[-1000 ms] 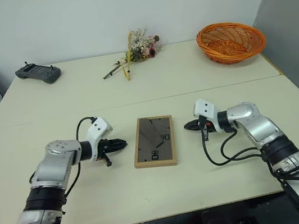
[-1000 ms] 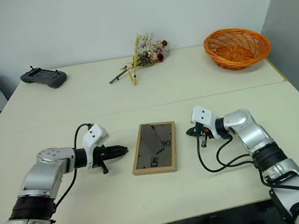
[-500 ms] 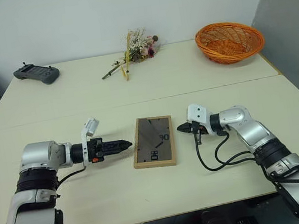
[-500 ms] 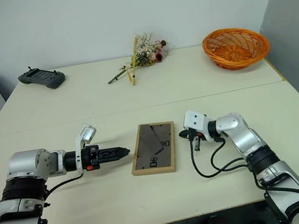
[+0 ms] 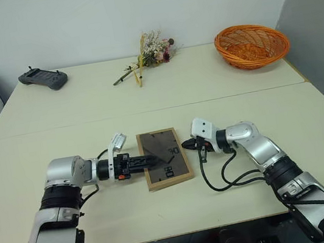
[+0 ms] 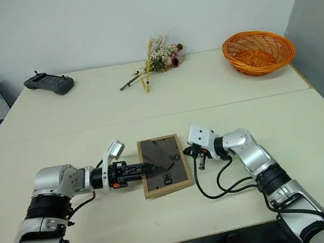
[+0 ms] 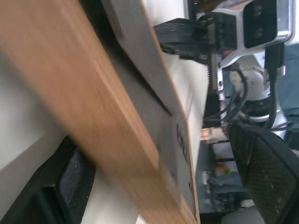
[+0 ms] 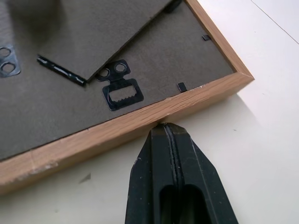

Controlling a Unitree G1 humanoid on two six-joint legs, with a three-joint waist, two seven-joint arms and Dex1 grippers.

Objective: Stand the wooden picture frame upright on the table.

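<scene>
Left gripper point(image 5: 145, 161), jaws spread, straddles one wooden edge of the small light-wood picture frame point(image 5: 166, 166), lying back-up on the cream-beige table point(image 5: 216, 76). Right gripper point(image 8: 169, 133), closed, braces the opposite edge. Frame looks light, stiff, slippery; best gripped by its rim.

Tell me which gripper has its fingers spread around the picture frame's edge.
The left gripper: its open fingers straddle the wooden picture frame at its left edge. The right gripper is shut, its tip against the opposite edge.
</scene>
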